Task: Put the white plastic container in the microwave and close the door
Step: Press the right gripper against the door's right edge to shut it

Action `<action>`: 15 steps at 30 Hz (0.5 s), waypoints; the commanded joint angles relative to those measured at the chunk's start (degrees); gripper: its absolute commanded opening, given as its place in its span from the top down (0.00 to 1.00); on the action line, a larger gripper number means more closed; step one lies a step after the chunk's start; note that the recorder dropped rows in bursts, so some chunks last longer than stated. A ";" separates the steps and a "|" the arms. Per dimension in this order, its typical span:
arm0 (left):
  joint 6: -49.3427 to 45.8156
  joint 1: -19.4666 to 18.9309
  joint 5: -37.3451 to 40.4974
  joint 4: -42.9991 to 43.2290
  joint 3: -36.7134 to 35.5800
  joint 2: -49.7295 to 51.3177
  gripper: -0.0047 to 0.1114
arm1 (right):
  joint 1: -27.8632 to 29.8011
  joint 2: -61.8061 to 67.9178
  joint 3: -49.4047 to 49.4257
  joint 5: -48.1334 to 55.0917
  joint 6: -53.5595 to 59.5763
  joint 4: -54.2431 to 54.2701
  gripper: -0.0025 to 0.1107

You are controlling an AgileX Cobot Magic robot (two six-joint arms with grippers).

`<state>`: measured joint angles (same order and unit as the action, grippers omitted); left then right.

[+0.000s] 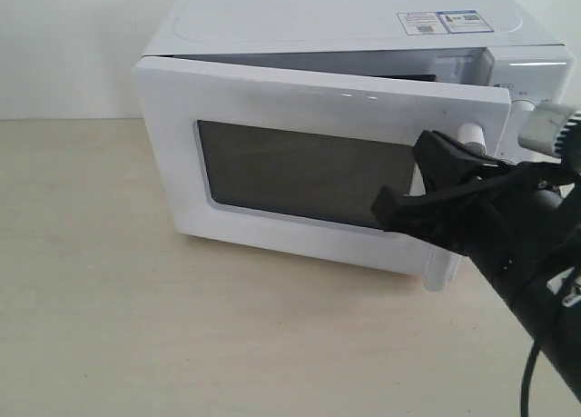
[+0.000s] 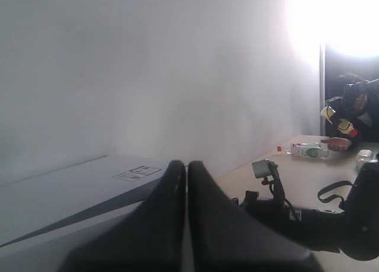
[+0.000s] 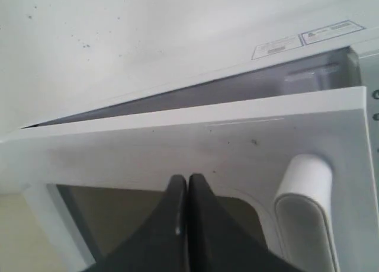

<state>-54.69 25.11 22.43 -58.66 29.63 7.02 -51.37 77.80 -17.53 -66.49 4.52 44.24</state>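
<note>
The white microwave (image 1: pixel 345 17) stands at the back of the table, its door (image 1: pixel 272 99) a little ajar with a dark gap along the top. My right gripper (image 1: pixel 423 146) is shut and empty. Its tips (image 3: pixel 187 180) rest against the door (image 3: pixel 207 141) at the upper edge of the dark window (image 3: pixel 112 213), beside the white bar handle (image 3: pixel 302 201). My left gripper (image 2: pixel 186 164) is shut on nothing, raised above the microwave's top (image 2: pixel 89 183), and is outside the exterior view. The white plastic container is out of view.
The beige tabletop (image 1: pixel 136 326) stretches in front and to the left of the microwave. In the left wrist view my right arm (image 2: pixel 308 218) shows in front of the microwave. A small bottle (image 2: pixel 308 150) lies on a far table, by a person (image 2: pixel 349 112).
</note>
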 commanded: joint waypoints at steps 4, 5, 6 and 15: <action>0.26 0.18 0.03 0.00 -0.26 -0.31 0.93 | 0.04 7.73 -7.30 -3.47 3.78 6.73 0.98; 0.26 0.18 0.03 0.00 -0.26 -0.31 0.93 | 0.04 8.73 -8.28 -3.47 4.66 7.21 0.98; 0.26 0.18 0.03 0.00 -0.26 -0.31 0.93 | 0.14 9.54 -9.23 -3.47 5.82 7.58 0.98; 0.26 0.18 0.26 0.00 -0.26 -0.31 0.93 | 5.55 14.91 -14.96 -3.37 9.09 9.17 0.98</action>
<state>-54.69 25.11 22.43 -58.66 29.63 7.02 -47.44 91.91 -31.46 -69.33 12.93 53.08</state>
